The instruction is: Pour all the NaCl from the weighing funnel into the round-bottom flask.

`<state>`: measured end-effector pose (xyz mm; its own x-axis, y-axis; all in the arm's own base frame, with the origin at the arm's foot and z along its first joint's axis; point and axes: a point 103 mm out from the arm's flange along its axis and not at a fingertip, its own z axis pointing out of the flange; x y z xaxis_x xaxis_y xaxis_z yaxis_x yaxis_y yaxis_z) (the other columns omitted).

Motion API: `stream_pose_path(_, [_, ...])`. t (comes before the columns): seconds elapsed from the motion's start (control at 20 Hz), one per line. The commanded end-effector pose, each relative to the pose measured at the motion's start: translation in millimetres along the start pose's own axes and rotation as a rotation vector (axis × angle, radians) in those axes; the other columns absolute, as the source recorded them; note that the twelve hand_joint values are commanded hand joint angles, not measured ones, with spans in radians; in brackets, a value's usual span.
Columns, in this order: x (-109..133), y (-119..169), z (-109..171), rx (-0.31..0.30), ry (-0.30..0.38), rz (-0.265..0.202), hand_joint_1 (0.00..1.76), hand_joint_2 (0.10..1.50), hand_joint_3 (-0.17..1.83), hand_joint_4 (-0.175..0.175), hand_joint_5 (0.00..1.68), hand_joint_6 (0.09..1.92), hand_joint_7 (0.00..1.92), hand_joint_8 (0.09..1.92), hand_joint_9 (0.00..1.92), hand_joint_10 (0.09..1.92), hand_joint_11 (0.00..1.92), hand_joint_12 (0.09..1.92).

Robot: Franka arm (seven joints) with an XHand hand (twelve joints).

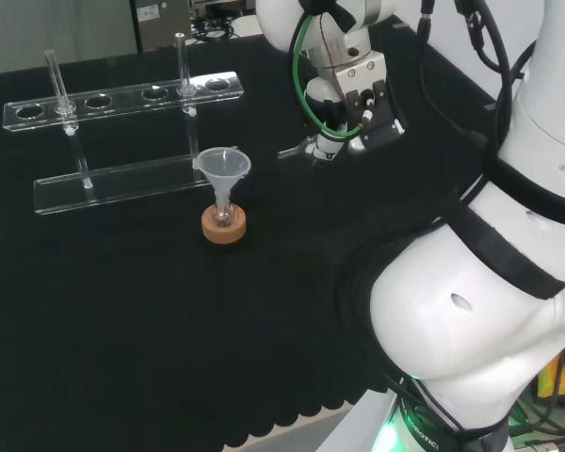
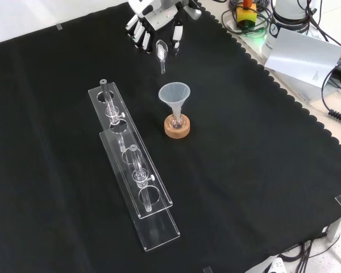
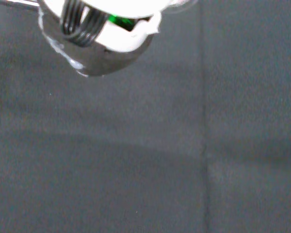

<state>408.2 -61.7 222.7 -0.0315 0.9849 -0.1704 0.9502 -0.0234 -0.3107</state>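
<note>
Hand (image 2: pixel 153 20), upper centre of front view, fingers curled pinching weighing funnel (image 2: pixel 162 54). Round-bottom flask (image 2: pixel 177 120), mid-frame on cork ring (image 2: pixel 177 129), carries plastic funnel (image 2: pixel 174 94). Risk, as judged: tipping off-centre would scatter NaCl onto black cloth (image 2: pixel 261 170).

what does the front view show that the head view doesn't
Front view alone: the robot hand's fingers from above, curled round the weighing funnel with its stem pointing toward the flask, plus a white sheet past the cloth's edge. Head view alone: the arm's big white links and the green cable at the wrist. Both: the clear rack, the plastic funnel in the small flask on its cork ring.
</note>
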Motion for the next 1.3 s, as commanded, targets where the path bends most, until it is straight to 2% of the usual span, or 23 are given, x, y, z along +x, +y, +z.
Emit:
stream_pose_path(0.05, [0, -2, -4, -0.009, -0.004, 0.002, 1.07, 0.76, 0.67, 0.147, 1.06, 1.04, 0.61, 0.72, 0.75, 0.60, 0.28, 1.34])
stream_pose_path(0.15, [-2, -4, -8, -0.019, 0.002, 0.000, 1.07, 0.76, 0.66, 0.147, 1.06, 1.04, 0.61, 0.72, 0.75, 0.60, 0.28, 1.34])
stream_pose_path(0.25, [-6, -9, -25, -0.022, 0.000, -0.004, 1.07, 0.76, 0.66, 0.147, 1.06, 1.04, 0.61, 0.72, 0.75, 0.60, 0.28, 1.34])
stream_pose_path(0.35, [-3, -14, -47, -0.024, -0.014, -0.012, 1.07, 0.76, 0.66, 0.147, 1.06, 1.04, 0.61, 0.72, 0.75, 0.60, 0.28, 1.34])
stream_pose_path(0.55, [8, -14, -66, -0.025, -0.037, -0.029, 1.07, 0.76, 0.66, 0.148, 1.06, 1.04, 0.61, 0.72, 0.75, 0.60, 0.28, 1.34])
stream_pose_path(0.85, [25, -11, -80, -0.030, -0.070, -0.056, 1.07, 0.76, 0.66, 0.152, 1.06, 1.03, 0.61, 0.72, 0.75, 0.60, 0.28, 1.34])
stream_pose_path(1.0, [32, -8, -80, -0.007, -0.093, -0.051, 1.07, 0.76, 0.66, 0.154, 1.06, 1.03, 0.61, 0.72, 0.75, 0.60, 0.28, 1.34])
stream_pose_path(1.3, [49, -5, -77, 0.011, -0.111, -0.076, 1.06, 0.76, 0.66, 0.159, 1.06, 1.03, 0.61, 0.72, 0.75, 0.60, 0.28, 1.34])
